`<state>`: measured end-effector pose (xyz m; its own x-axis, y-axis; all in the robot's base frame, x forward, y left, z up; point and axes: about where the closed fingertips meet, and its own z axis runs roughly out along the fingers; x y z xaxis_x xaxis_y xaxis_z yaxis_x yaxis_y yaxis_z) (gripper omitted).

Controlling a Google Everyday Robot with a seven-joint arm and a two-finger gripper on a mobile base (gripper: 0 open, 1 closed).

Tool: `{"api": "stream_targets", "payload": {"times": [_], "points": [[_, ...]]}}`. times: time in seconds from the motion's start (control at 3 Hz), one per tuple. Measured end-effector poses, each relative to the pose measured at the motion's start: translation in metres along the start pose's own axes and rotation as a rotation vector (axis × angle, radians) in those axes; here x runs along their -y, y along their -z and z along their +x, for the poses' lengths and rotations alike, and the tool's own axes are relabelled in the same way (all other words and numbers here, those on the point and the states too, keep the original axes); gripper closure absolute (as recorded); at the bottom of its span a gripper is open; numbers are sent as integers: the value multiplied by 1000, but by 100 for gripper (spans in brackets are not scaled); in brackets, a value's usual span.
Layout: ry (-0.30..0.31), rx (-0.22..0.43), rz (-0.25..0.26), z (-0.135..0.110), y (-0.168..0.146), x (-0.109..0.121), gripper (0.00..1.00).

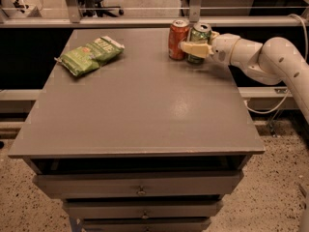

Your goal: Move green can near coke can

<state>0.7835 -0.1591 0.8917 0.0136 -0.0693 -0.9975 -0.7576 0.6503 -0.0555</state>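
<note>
The green can (199, 36) stands upright at the far right of the grey table (140, 105), right beside the coke can (178, 38), which is upright to its left. The two cans are almost touching. My gripper (196, 46) reaches in from the right on a white arm and its pale fingers (194, 49) are opening around the green can, covering its lower front.
A flat green chip bag (90, 55) lies at the table's far left. A metal rail and posts run behind the table's back edge. Drawers sit under the table front. The floor is speckled.
</note>
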Motion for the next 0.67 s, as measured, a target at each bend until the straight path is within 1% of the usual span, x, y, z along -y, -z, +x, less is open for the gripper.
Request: {"api": "stream_targets", "payload": {"times": [0.33, 0.67], "points": [[-7, -6, -2, 3, -1, 1, 12], [-19, -14, -9, 6, 0, 0, 0]]}}
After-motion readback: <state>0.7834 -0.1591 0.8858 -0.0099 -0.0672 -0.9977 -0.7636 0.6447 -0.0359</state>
